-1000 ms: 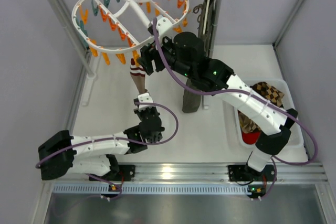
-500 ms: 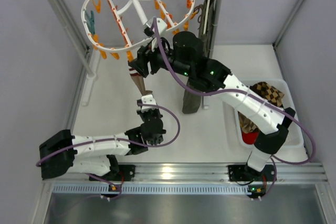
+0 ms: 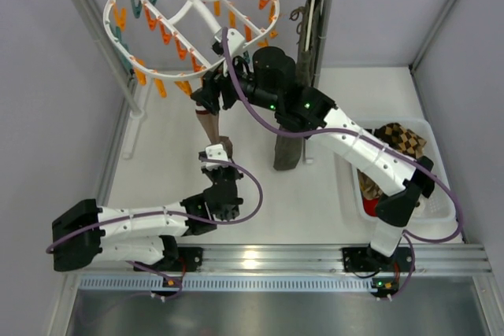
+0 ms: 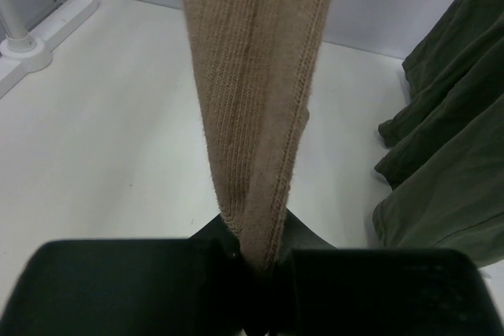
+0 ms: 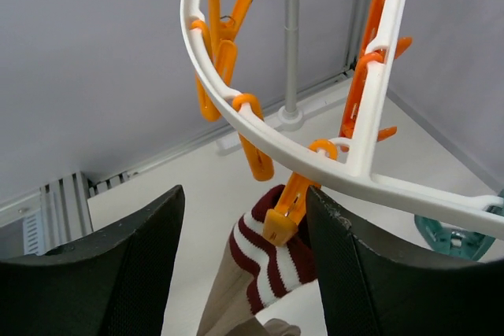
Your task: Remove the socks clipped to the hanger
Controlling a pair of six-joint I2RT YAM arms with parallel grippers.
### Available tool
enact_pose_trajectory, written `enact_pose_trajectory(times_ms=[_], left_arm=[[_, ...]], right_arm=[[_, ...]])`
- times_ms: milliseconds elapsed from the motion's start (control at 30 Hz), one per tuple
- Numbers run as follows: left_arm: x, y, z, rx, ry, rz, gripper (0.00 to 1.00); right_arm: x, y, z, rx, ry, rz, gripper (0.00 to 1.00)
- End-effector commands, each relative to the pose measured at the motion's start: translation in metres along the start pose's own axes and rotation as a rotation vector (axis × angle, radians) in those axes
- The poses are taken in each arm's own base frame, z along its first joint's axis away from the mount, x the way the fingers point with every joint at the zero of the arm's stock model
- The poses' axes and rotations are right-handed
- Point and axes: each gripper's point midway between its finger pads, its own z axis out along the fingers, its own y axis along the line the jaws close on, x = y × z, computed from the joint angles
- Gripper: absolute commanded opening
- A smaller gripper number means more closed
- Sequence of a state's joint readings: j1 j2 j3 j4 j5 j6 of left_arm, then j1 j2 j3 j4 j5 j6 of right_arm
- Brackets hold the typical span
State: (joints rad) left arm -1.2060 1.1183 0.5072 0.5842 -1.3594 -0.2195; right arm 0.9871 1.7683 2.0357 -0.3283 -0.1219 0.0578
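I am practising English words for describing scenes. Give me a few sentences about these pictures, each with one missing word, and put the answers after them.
1. The left hand is ____ on the tan sock.
2. The clip that holds the sock's striped cuff is ____ in colour.
3. The right hand has its fingers ____, one on each side of that clip.
4. The frame of the hanger is ____ in colour.

Missing words: shut; orange; open; white.
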Motion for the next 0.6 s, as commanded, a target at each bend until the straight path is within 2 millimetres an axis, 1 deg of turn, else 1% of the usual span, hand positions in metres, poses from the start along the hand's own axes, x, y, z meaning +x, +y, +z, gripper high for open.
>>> enact_pose_trajectory(times_ms=[0, 33, 100, 133, 167, 233, 267, 367, 433, 500, 533, 567], left_arm=[[-0.007, -0.007, -0.003, 0.045, -0.004, -0.100, 0.00], [-0.007, -0.006, -0.003, 0.050, -0.003, -0.105, 0.00], [-0.006, -0.007, -0.004, 0.060, -0.001, -0.115, 0.00], [-0.009, -0.006, -0.004, 0.062, -0.003, -0.127, 0.00], [-0.007, -0.005, -0.004, 0.065, -0.001, -0.126, 0.00], [-0.008, -0.002, -0.005, 0.067, -0.002, -0.135, 0.00], [-0.007, -0.001, -0.005, 0.067, -0.002, -0.133, 0.00], [-0.009, 0.000, -0.006, 0.077, -0.003, -0.147, 0.00], [-0.009, 0.000, -0.007, 0.086, -0.001, -0.150, 0.00], [-0.009, 0.000, -0.007, 0.086, -0.001, -0.148, 0.00], [-0.009, 0.001, -0.007, 0.084, 0.000, -0.145, 0.00], [-0.008, 0.001, -0.007, 0.082, 0.001, -0.142, 0.00]], right_arm=[[-0.025, 0.002, 0.000, -0.051, -0.093, 0.007, 0.61], [-0.024, 0.004, 0.000, -0.075, -0.090, 0.011, 0.62], [-0.025, -0.005, -0.003, -0.060, -0.095, 0.031, 0.64], [-0.017, -0.008, -0.003, -0.058, -0.086, 0.042, 0.64], [-0.023, -0.012, -0.011, -0.050, -0.104, 0.052, 0.64], [-0.025, -0.017, -0.015, -0.042, -0.125, 0.063, 0.65], [-0.021, -0.019, -0.019, -0.037, -0.119, 0.067, 0.66], [-0.016, -0.016, -0.019, -0.062, -0.101, 0.057, 0.66], [-0.012, -0.015, -0.020, -0.065, -0.095, 0.057, 0.68], [-0.016, -0.014, -0.026, -0.075, -0.108, 0.058, 0.71], [-0.012, -0.014, -0.026, -0.080, -0.105, 0.066, 0.72], [-0.018, -0.012, -0.030, -0.087, -0.123, 0.066, 0.73]])
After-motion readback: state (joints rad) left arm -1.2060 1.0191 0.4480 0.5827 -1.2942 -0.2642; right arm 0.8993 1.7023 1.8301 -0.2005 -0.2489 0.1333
